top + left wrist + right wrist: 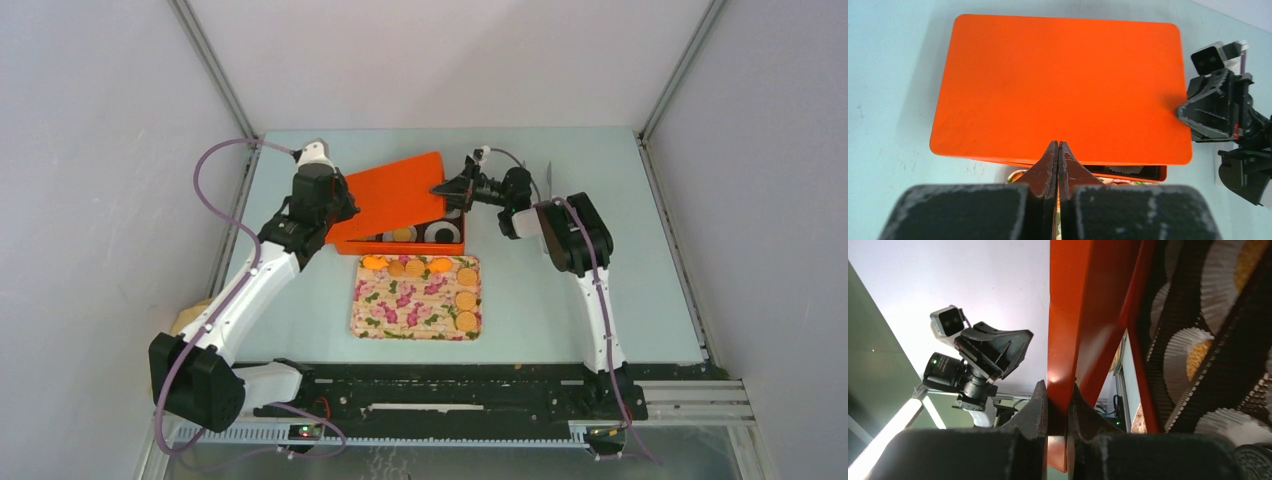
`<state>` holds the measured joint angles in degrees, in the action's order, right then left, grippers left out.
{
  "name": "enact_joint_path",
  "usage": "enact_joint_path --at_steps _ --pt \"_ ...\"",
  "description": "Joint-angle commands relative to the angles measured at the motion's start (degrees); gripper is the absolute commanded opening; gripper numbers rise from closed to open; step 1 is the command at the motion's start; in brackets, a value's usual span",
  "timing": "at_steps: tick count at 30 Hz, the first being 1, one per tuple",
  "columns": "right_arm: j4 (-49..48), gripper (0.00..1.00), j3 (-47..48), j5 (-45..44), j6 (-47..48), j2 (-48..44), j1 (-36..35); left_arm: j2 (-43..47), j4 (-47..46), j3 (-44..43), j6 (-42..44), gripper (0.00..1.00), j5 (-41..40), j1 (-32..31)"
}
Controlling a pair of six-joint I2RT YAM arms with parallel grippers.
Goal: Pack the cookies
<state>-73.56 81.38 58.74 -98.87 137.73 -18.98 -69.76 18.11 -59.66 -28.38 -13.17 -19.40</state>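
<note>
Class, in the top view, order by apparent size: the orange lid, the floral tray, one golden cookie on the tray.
Largest: floral tray and orange lid, too alike to rank; the lid is held up nearer the camera.
Smallest: golden cookie.

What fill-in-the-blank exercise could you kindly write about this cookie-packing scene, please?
The right gripper pinches the edge of the orange ____.
Loose cookies lie on a tray patterned with ____.
The paper cups in the box are coloured ____.
Missing words: lid, flowers, white.
</note>
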Motion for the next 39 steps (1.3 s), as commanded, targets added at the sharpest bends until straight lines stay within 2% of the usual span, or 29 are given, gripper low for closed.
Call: enact_joint_path --at_steps 1,9,19,32,39 --pt "-4.15 0.00 1.42 -0.67 -0.75 -0.28 -0.14 0.15 -1.33 1.92 1.27 0.00 -0.64 0.33" --pt "-4.78 0.00 -5.13 0.52 0.37 -3.10 2.17 -1.52 -1.95 2.26 0.67 0.00 0.84 0.32" --pt "-6.15 0.00 -8.84 0.96 -0.14 -3.08 5.59 -4.71 -4.95 5.13 0.17 0.00 2.63 0.33" --pt "-5.26 0.00 -10.29 1.73 -0.19 -0.85 7.63 -11.66 -10.64 7.78 -0.44 0.00 5.34 0.32" --pt "-2.61 0.01 -13.23 1.34 2.04 -1.59 8.96 -18.67 -14.44 7.75 -1.24 0.00 9.09 0.31"
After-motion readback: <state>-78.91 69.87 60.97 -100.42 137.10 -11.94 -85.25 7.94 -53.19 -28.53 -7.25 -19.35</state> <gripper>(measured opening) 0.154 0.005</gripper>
